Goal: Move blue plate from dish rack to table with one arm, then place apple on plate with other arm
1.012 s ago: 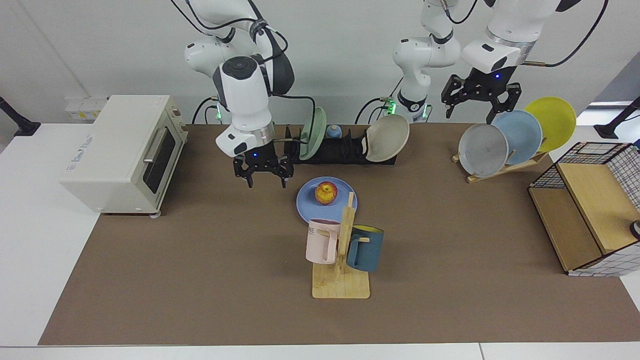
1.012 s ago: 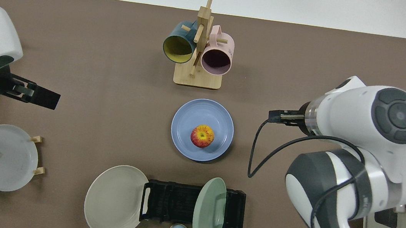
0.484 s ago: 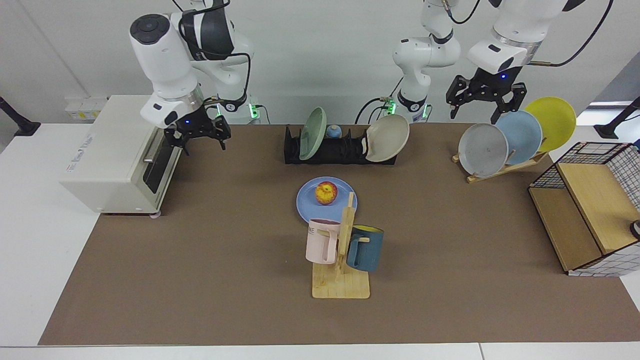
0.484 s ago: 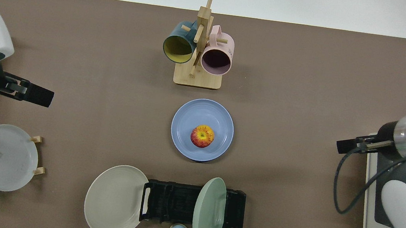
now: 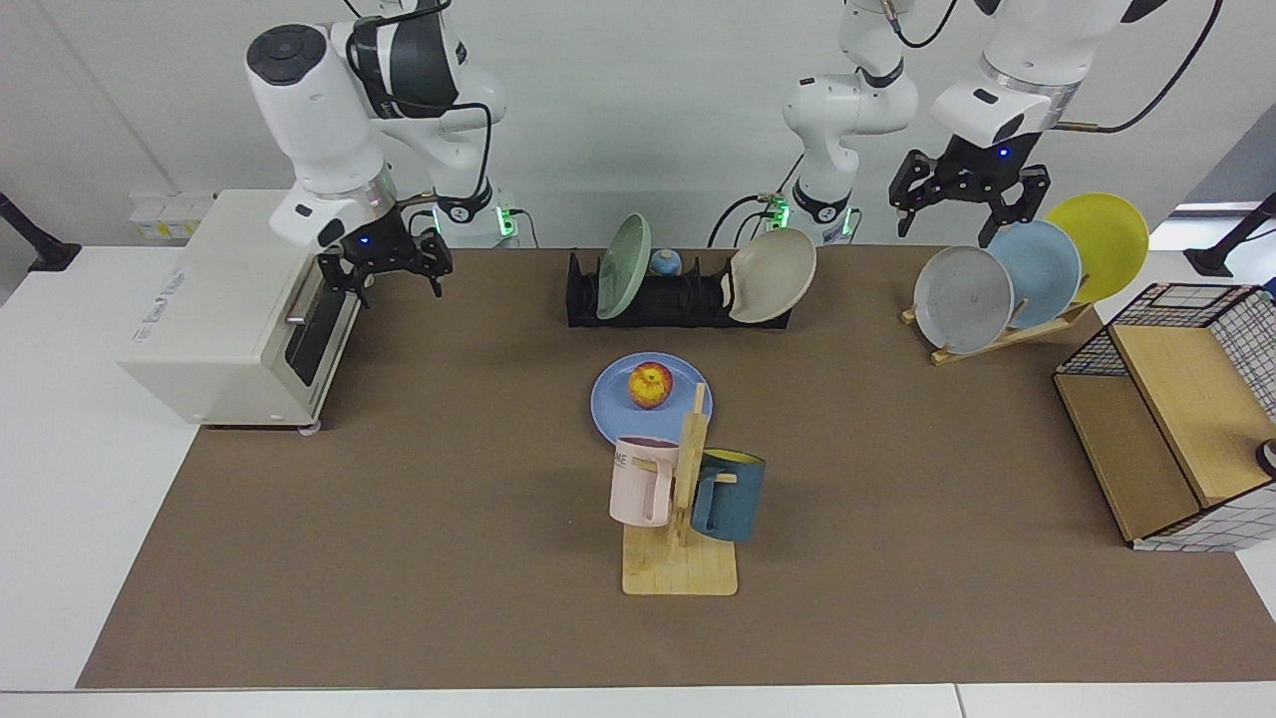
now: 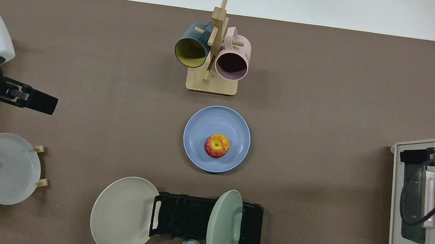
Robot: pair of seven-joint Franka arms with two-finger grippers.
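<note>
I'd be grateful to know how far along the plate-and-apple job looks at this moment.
Both steps look done: the blue plate lies flat on the table, out of the dish rack, with the apple on it. Nothing is in hand: the right gripper hangs by the toaster oven, the left gripper over the wooden plate stand, jaws open. Nothing seems left.

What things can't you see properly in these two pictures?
- Blue plate: facing view, its near edge hides behind the pink mug.
- Yellow plate: top view, outside the frame.
- Right gripper, by the toaster oven: top view, cut by the frame edge.
- Left gripper, above the wooden plate stand: top view, seen side-on only.
</note>
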